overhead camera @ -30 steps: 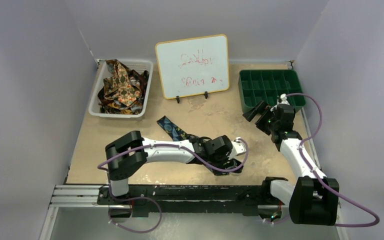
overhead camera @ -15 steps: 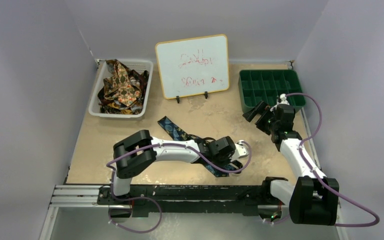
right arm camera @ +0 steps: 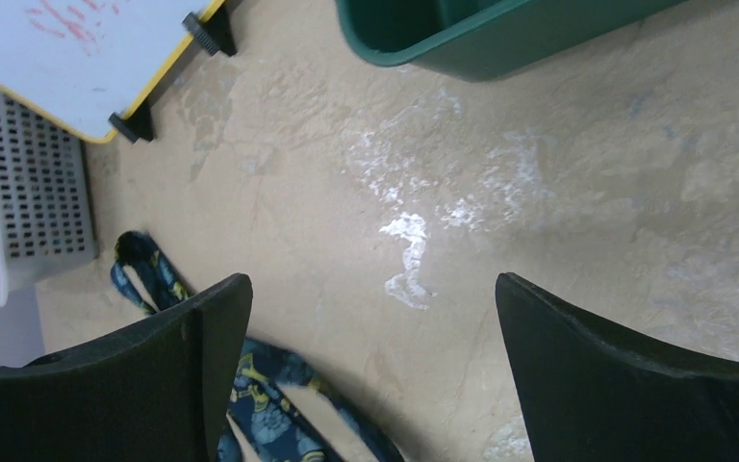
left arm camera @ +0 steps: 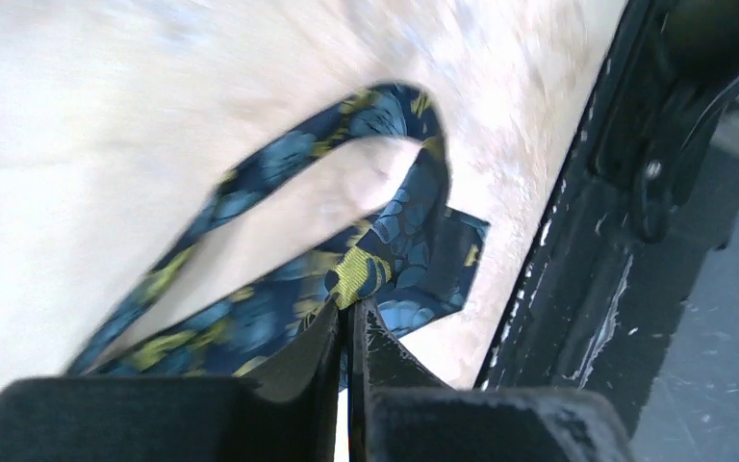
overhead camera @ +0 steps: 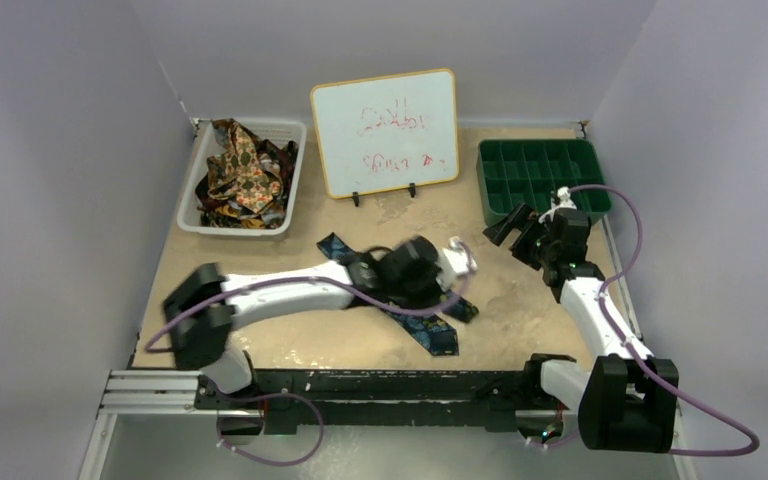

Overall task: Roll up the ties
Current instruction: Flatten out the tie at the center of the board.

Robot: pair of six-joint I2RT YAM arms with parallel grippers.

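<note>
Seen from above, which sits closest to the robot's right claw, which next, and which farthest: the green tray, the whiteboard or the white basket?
From the right gripper:
1. Green tray, just behind it, right side.
2. Whiteboard, back centre.
3. White basket, back left.

Navy tie (left arm camera: 279, 327), blue-gold floral print

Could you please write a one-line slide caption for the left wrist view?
Left gripper shut on the navy floral tie, which forms a loop on the tan table.

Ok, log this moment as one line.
left gripper: shut on navy tie | right gripper: open, empty, above table | other ties: in white basket
</note>
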